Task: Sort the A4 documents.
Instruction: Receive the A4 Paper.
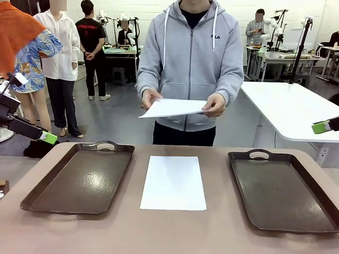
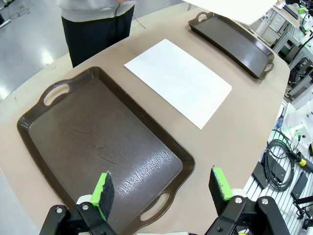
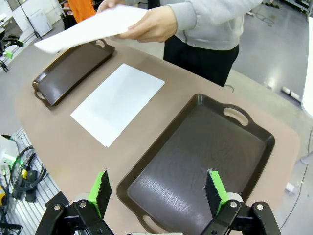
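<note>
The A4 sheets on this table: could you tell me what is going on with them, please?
A person at the far side of the table holds one A4 sheet. A second sheet lies flat between the left tray and right tray. The left gripper and right gripper hang open at the sides, holding nothing.

Clearance listing
- Left gripper (image 2: 162, 185), jaws wide apart: ahead lies the left tray (image 2: 98, 142), floor bare, raised rim all round
- Right gripper (image 3: 157, 188), jaws wide apart: ahead lies the right tray (image 3: 205, 147), floor bare, rimmed likewise
- Between the trays: flat sheet (image 1: 173, 182), with a bare strip of table (image 1: 175, 227) on each side
- Above the table's far edge: person's hands (image 1: 216, 104) gripping a second sheet (image 1: 172, 107), clear air beneath them
</note>
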`<state>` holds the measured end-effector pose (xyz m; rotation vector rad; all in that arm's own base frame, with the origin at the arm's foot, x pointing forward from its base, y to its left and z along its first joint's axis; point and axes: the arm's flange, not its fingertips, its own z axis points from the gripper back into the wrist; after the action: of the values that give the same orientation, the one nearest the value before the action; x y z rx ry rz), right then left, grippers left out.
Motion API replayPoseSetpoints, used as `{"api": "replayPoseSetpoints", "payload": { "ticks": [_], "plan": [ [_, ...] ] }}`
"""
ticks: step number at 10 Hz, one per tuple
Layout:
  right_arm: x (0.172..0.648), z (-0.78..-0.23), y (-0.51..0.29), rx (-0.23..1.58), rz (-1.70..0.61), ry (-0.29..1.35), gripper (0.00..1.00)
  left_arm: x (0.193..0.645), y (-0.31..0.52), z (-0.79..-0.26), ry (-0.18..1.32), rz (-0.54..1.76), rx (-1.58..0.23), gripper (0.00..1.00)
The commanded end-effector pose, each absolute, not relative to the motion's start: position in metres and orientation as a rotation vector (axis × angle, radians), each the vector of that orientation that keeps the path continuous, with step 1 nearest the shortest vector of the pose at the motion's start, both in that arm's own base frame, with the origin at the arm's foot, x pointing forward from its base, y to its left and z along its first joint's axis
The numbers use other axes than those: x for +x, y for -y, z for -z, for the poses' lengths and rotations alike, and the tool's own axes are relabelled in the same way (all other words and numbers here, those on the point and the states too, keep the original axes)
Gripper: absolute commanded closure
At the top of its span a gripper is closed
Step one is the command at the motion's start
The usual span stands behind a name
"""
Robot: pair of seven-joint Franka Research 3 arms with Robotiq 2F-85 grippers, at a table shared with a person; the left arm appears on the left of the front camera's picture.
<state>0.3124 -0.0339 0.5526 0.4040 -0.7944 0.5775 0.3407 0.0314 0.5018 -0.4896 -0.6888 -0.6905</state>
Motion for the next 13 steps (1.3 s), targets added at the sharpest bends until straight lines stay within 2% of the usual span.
{"api": "replayPoseSetpoints", "payload": {
  "ticks": [1,13],
  "plan": [
    [0.313,-0.5517,0.0335,0.404,-0.578,0.791,0.0,0.3415,-0.0325,-0.5005,0.692,0.697,-0.501,0.0],
    [0.313,-0.5517,0.0335,0.404,-0.578,0.791,0.0,0.3415,-0.0325,-0.5005,0.692,0.697,-0.501,0.0]
  ]
}}
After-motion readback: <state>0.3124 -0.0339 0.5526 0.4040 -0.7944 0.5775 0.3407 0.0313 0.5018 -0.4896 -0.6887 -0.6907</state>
